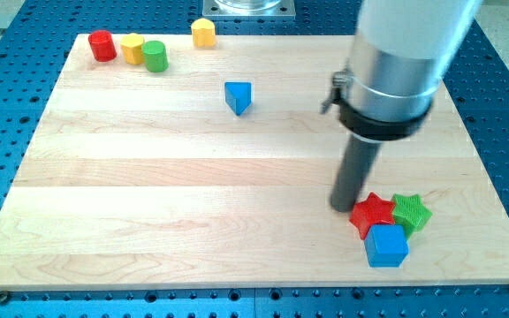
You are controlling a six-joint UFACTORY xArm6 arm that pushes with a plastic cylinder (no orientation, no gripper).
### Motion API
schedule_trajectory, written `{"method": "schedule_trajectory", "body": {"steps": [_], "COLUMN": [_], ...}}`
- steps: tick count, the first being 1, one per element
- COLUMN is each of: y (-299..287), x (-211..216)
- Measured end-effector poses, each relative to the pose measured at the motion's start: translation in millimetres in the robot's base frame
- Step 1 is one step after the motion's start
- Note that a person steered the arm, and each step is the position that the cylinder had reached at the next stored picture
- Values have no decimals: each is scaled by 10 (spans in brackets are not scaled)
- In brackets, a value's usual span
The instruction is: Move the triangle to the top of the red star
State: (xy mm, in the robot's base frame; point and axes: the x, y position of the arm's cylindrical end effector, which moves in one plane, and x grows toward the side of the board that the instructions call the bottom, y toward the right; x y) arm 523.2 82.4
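A blue triangle (238,96) lies in the upper middle of the wooden board (148,177). A red star (373,213) lies at the lower right, touching a green star (412,212) on its right and a blue cube (386,246) just below it. My tip (342,207) rests on the board just left of the red star, close to or touching its left edge. The blue triangle is far up and to the left of my tip.
A red cylinder (102,45), a yellow block (132,49) and a green cylinder (155,56) sit in a row at the top left. A yellow block (203,32) sits at the top edge. The arm's grey body (396,62) hangs over the upper right.
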Motion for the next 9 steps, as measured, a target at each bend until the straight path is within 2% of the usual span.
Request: {"method": "schedule_trajectory", "body": {"steps": [1,2,3,4,5,6,7,9], "y": [-1154,-1783,-1430,-1132,-1067,-491,-203,251], "x": [-378,-1225,-1677,-1709,-1928,-1924,-2015,-717]}}
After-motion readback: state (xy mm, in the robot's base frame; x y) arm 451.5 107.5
